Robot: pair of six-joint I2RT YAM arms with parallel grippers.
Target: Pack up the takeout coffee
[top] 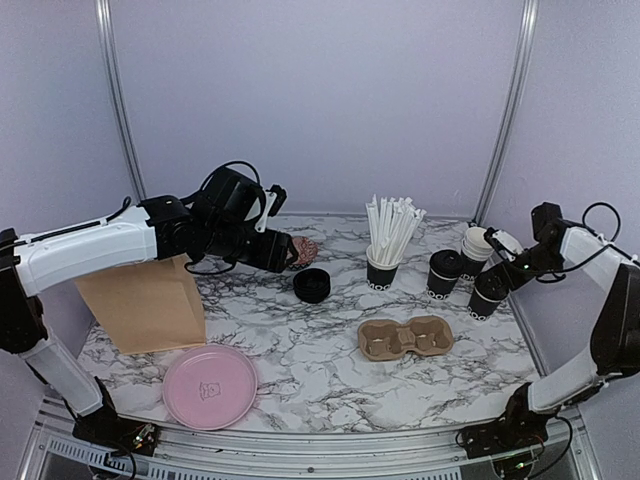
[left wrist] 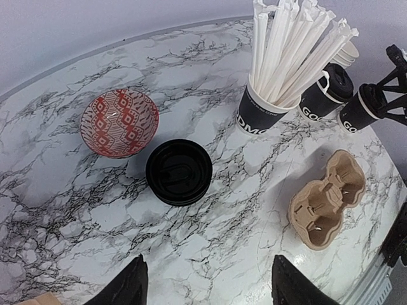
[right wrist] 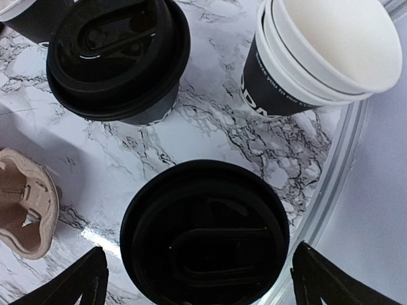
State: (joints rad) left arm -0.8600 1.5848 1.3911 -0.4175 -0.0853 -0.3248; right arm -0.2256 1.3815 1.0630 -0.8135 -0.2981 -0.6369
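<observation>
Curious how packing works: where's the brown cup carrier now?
In the overhead view the brown cup carrier lies right of centre on the table, on the near side of the straw cup.

A: What is seen ahead of the left gripper (left wrist: 210,289)?
B: Its jaws are spread, with nothing between them. Just ahead, a stack of black lids (left wrist: 179,171) is set on the marble table (left wrist: 76,210); beyond it to the left, a red patterned bowl (left wrist: 119,122).
A: And to the right?
B: A brown cup carrier (left wrist: 327,198) is seen; farther off, a straw cup (left wrist: 257,114) and 2 lidded cups (left wrist: 327,89).
</observation>
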